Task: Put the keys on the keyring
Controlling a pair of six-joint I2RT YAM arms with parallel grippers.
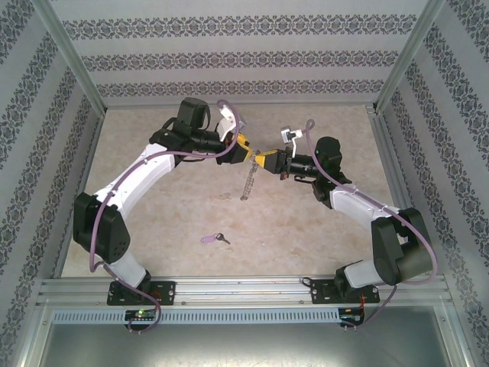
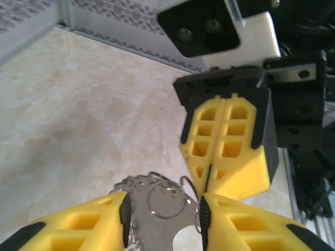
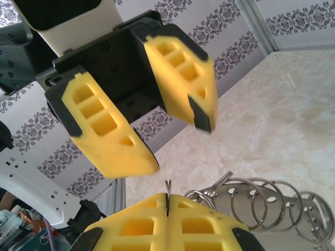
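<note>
**A:** What could have gone wrong for you over that table (image 1: 306, 222)?

**B:** A drop. Your left gripper (image 2: 163, 209) and right gripper (image 3: 167, 197) met nose to nose above it, the left at 10 o'clock of the right. The keyring (image 1: 246, 182) dangled between them on very little.

**A:** How little?

**B:** Your right fingers were pressed fully together on one thin wire loop, and the linked rings hung free. A tug from the left could, I judged, have slid that wire out.

**A:** And the left fingers?

**B:** Well apart, straddling the rings and gripping nothing. I couldn't tell whether the pads touched metal.

**A:** The key (image 1: 215, 239)?

**B:** Flat on the table at 7 o'clock from the keyring, well apart. With both grippers at the ring, you had none free for it.
</note>
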